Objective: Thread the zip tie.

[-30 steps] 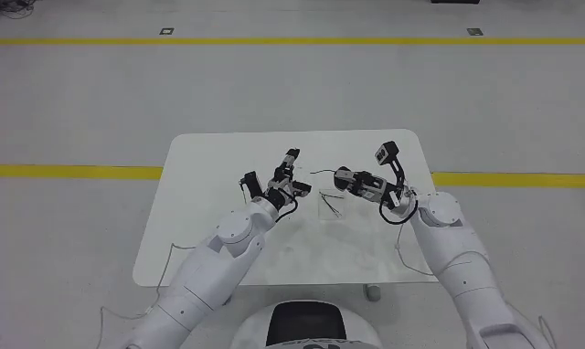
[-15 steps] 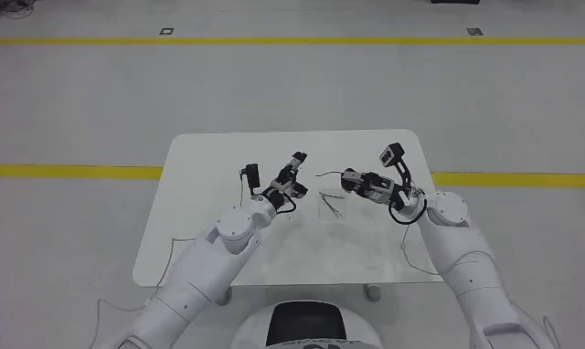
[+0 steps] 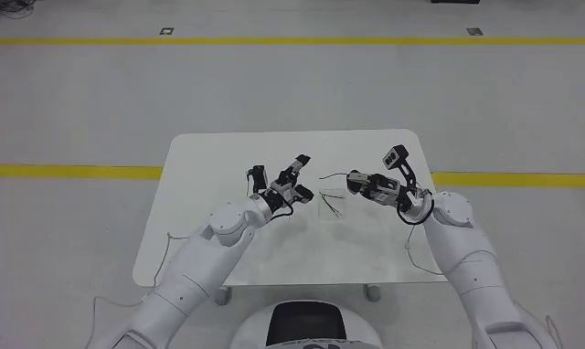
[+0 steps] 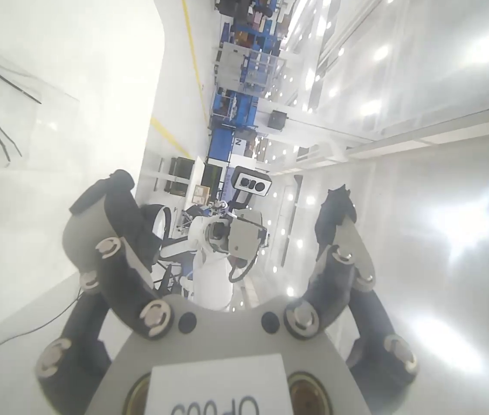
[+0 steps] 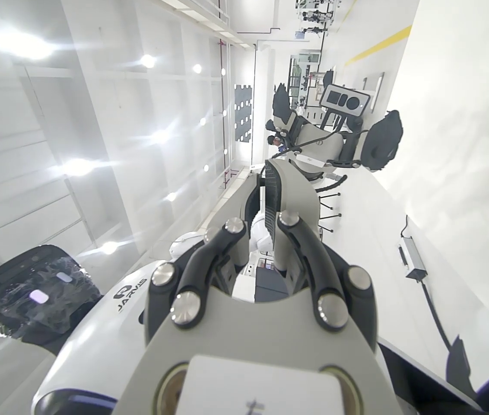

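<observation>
My right gripper hovers above the table's middle, shut on a thin black zip tie whose free end points at my left gripper. The left gripper is open and faces it from a short gap away. In the left wrist view the open left gripper frames the right gripper beyond it. The right wrist view has the shut right gripper close up, with the open left gripper farther off. I cannot make out the tie itself there.
Several spare zip ties lie on a clear sheet on the white table, just below the gap between the grippers. A cable runs along the table edge by the right arm.
Both grippers have drifted slightly to the right. The left wrist has turned so that its open fingers face the tie's free end. The right gripper has kept hold of the tie.
</observation>
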